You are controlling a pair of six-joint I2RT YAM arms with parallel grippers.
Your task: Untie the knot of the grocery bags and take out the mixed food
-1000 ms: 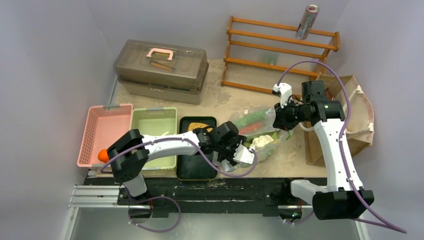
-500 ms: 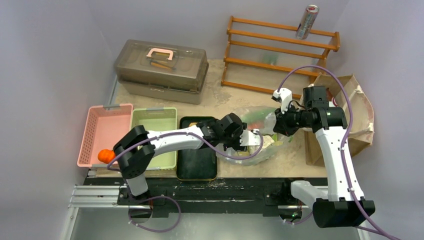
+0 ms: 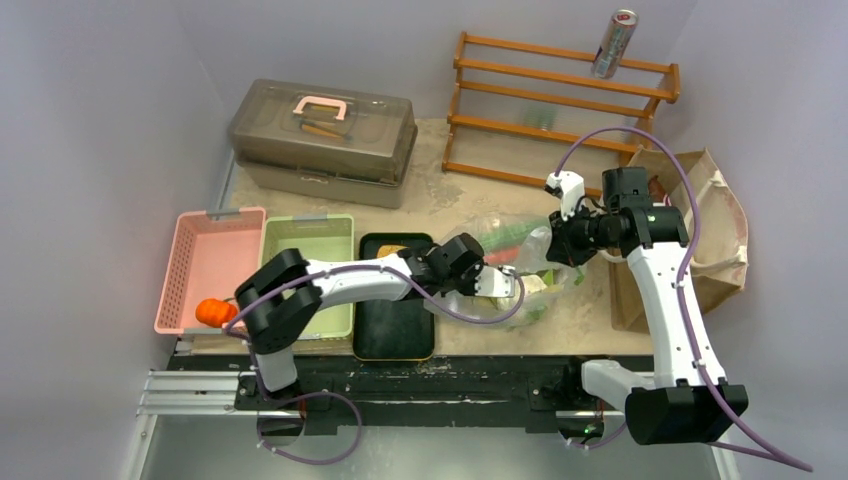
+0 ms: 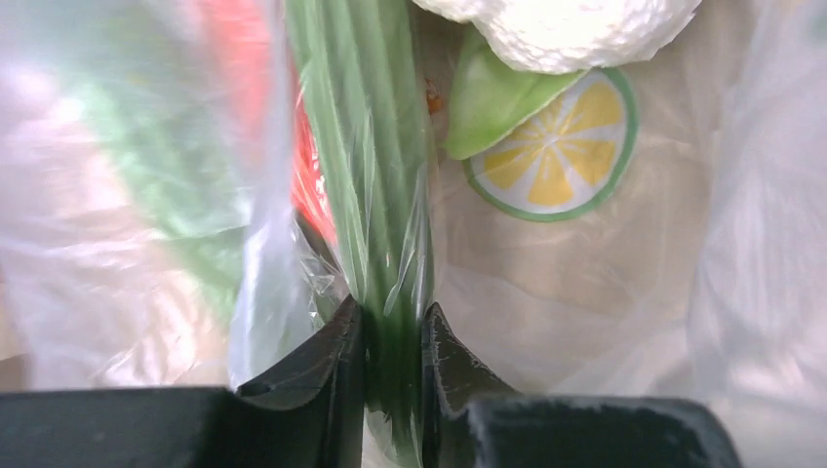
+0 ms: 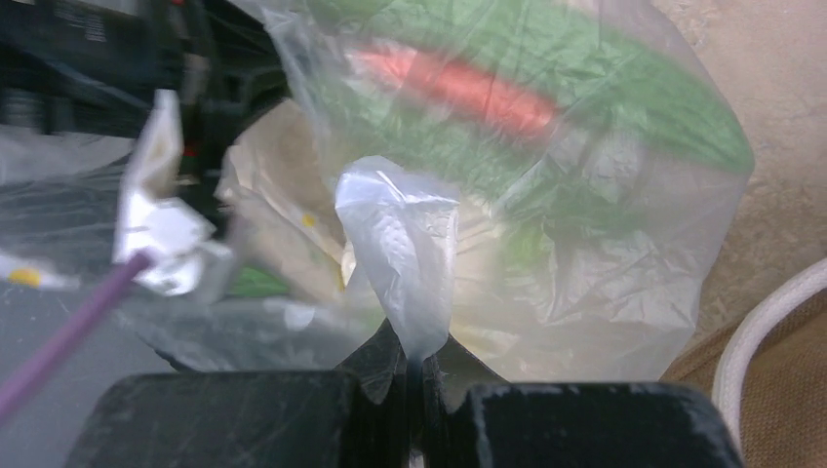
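Note:
The transparent grocery bag [image 3: 520, 243] lies mid-table with its mouth toward the left arm. Inside it my left gripper [image 3: 497, 283] is shut on the end of a sleeved bundle of green stalks, likely green onions; in the left wrist view the gripper [image 4: 391, 320] pinches it between both fingers. A white cauliflower [image 4: 566, 29], a lemon-print packet [image 4: 556, 161] and something red-orange [image 4: 239, 58] lie around it. My right gripper [image 5: 414, 349] is shut on a twisted ear of the bag [image 5: 400, 253]. The brown paper bag [image 3: 718, 225] lies at the right. A toast slice [image 3: 393, 249] lies on the black tray [image 3: 395, 330].
A pink basket [image 3: 200, 262] holds an orange item [image 3: 210, 312]; a green basket [image 3: 305, 250] stands beside it. The lidded grey-brown case [image 3: 322, 135] sits at the back left. A wooden rack [image 3: 560, 110] with a drink can [image 3: 613, 44] stands behind.
My left gripper moved a little toward the back within the transparent bag and closed on the green stalks. The right gripper kept its hold on the bag's ear, shifting only slightly.

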